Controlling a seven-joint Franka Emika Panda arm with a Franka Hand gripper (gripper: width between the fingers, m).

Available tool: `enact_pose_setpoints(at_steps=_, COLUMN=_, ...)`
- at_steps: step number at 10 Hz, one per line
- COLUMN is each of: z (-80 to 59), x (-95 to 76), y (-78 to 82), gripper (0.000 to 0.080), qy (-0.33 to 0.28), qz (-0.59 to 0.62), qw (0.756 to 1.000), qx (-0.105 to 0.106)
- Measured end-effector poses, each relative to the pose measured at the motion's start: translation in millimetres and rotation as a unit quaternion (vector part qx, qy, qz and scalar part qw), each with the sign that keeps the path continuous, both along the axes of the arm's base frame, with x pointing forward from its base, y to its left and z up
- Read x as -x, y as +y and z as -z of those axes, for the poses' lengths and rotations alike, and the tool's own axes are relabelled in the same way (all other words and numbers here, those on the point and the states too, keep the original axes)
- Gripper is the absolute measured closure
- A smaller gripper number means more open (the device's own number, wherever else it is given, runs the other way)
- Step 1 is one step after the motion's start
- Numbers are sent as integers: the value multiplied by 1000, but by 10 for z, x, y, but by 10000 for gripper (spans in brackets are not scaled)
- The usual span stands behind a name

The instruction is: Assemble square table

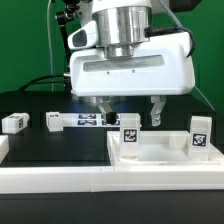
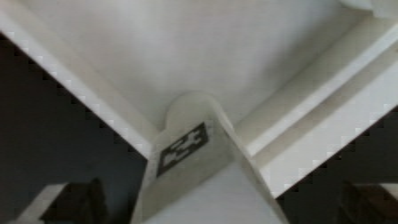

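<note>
The square table's white slab lies at the front, on the exterior view's right, with its raised rim up. One tagged white leg stands upright at its near-left corner, and a second leg stands at the right corner. My gripper hangs just above the first leg, open, with a finger on either side and not touching it. In the wrist view that leg rises between my dark fingers, with the slab's corner behind it. Two more legs lie loose on the black table at the left.
The marker board lies flat behind the slab, between the loose legs and my gripper. A long white border rail runs along the front edge. A green wall stands behind the table.
</note>
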State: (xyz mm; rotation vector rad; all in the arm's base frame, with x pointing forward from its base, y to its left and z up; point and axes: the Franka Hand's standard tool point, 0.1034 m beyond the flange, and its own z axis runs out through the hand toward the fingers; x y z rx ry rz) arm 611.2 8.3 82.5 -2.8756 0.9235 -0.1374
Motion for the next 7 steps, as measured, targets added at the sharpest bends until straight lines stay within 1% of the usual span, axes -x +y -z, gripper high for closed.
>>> enact_pose_setpoints(at_steps=1, z=-10, x=-13, y=-1, gripper=151, qy=-4, qz=-57, qw=998, qx=14)
enact_pose_setpoints(at_steps=3, z=-10, x=-16, y=31, gripper=151, qy=-7, qz=-117, qw=993, qx=26)
enact_pose_setpoints(at_steps=5, z=-12, x=-23, y=38, gripper=151, qy=-14, qz=-212, qw=976, qx=45)
enact_pose_setpoints(at_steps=7, z=-9, x=-24, y=5, gripper=162, qy=-19, qz=-267, qw=962, qx=52)
